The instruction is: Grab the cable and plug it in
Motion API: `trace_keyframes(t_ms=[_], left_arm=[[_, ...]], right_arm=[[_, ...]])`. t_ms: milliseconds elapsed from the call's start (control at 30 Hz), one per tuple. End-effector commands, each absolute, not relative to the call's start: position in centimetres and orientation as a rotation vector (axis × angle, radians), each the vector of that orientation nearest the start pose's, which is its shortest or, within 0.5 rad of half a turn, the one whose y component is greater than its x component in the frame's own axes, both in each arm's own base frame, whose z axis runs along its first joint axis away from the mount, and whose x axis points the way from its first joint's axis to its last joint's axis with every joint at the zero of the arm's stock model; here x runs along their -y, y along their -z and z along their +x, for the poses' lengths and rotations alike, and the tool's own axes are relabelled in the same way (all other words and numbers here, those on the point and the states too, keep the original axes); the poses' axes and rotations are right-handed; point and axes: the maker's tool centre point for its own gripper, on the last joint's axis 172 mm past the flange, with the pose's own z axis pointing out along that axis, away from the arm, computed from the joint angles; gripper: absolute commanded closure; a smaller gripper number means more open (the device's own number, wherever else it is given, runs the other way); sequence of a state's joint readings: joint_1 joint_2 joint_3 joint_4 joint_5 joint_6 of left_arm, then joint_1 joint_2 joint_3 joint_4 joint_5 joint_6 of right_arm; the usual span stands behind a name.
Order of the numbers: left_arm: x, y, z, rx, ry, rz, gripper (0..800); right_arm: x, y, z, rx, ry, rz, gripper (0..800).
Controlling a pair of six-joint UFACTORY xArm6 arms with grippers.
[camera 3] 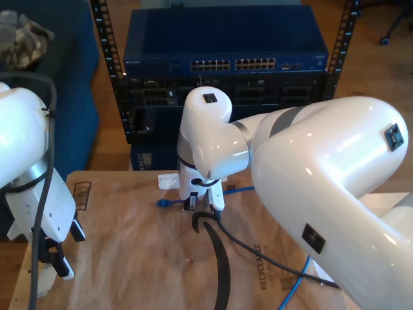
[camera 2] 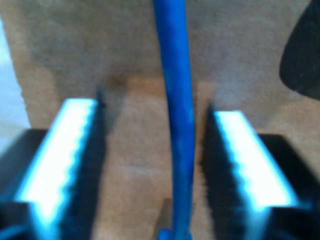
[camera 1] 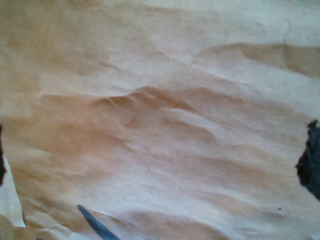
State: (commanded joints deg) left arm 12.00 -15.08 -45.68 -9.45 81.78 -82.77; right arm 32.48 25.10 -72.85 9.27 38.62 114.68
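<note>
Exterior view: my second gripper (camera 3: pixel 201 205) hangs low over the brown paper (camera 3: pixel 129 252) covering the tabletop, near the paper's far edge, with the rack (camera 3: pixel 226 71) of network gear just beyond. My first gripper (camera 3: pixel 55 258) sits at the exterior view's left, by the paper's left edge, and its jaws are apart. Open paper lies between the two arms. The cable (camera 2: pixel 176 120) is thin and bright blue; in the second wrist view it runs between the spread, lit fingers (camera 2: pixel 65 150), neither pad touching it. Its plug end (camera 3: pixel 161 203) lies on the paper just beside my second gripper.
</note>
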Motion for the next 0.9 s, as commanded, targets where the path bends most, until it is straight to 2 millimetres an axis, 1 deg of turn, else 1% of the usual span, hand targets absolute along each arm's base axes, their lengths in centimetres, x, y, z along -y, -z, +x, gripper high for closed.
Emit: trace_keyframes(t_ms=[33, 100, 167, 200, 233, 267, 300, 367, 433, 500, 533, 633, 667, 733, 767, 833, 900], left_arm=[[-1.9, -18.1, 29.3, -2.385, 0.624, 2.079, 0], [-1.9, -18.1, 29.3, -2.384, 0.624, 2.081, 0], [-1.7, -18.4, 29.6, -2.377, 0.614, 2.085, 0], [-1.3, -18.6, 29.9, -2.37, 0.603, 2.096, 0], [-0.9, -18.7, 30.0, -2.373, 0.598, 2.1, 0], [-0.5, -18.7, 30.1, -2.378, 0.595, 2.101, 0], [-0.2, -18.9, 30.3, -2.378, 0.588, 2.105, 0], [0.7, -20.0, 31.5, -2.341, 0.558, 2.115, 0], [3.0, -21.1, 32.5, -2.286, 0.59, 2.073, 0], [5.4, -22.9, 34.0, -2.224, 0.629, 1.991, 0], [6.3, -23.8, 34.8, -2.197, 0.639, 1.959, 0], [7.9, -24.1, 36.5, -2.17, 0.708, 1.901, 0], [8.4, -24.5, 36.9, -2.156, 0.713, 1.894, 0], [11.1, -25.4, 37.1, -2.092, 0.734, 1.918, 0], [12.1, -25.8, 37.1, -2.068, 0.749, 1.925, 0], [13.6, -26.4, 37.2, -2.033, 0.765, 1.923, 0], [15.5, -28.2, 37.8, -1.972, 0.757, 1.938, 0]], right_arm=[[-33.3, -8.0, 49.2, -2.083, -0.08, -2.092, 766], [-33.0, -9.4, 49.6, -2.076, -0.037, -2.082, 790], [-32.3, -11.0, 49.5, -2.06, -0.004, -2.08, 797], [-31.7, -11.7, 49.2, -2.062, -0.002, -2.073, 797], [-31.2, -12.7, 48.9, -2.061, 0.001, -2.063, 797], [-30.3, -13.5, 48.4, -2.075, -0.001, -2.054, 798], [-28.8, -14.4, 48.0, -2.097, -0.001, -2.037, 797], [-25.8, -16.0, 46.8, -2.139, 0.0, -1.998, 798], [-22.3, -17.5, 45.8, -2.182, 0.011, -1.938, 797], [-18.0, -18.7, 44.8, -2.249, 0.018, -1.855, 797], [-16.0, -19.4, 44.1, -2.286, 0.016, -1.815, 796], [-11.2, -21.7, 41.5, -2.38, 0.005, -1.734, 796], [-10.2, -22.1, 40.7, -2.4, -0.001, -1.721, 796], [-9.2, -22.5, 38.7, -2.412, -0.027, -1.721, 796], [-9.1, -22.8, 37.9, -2.404, -0.051, -1.72, 797], [-9.7, -23.7, 36.5, -2.384, -0.152, -1.702, 797], [-9.9, -24.4, 35.6, -2.368, -0.285, -1.664, 797]])
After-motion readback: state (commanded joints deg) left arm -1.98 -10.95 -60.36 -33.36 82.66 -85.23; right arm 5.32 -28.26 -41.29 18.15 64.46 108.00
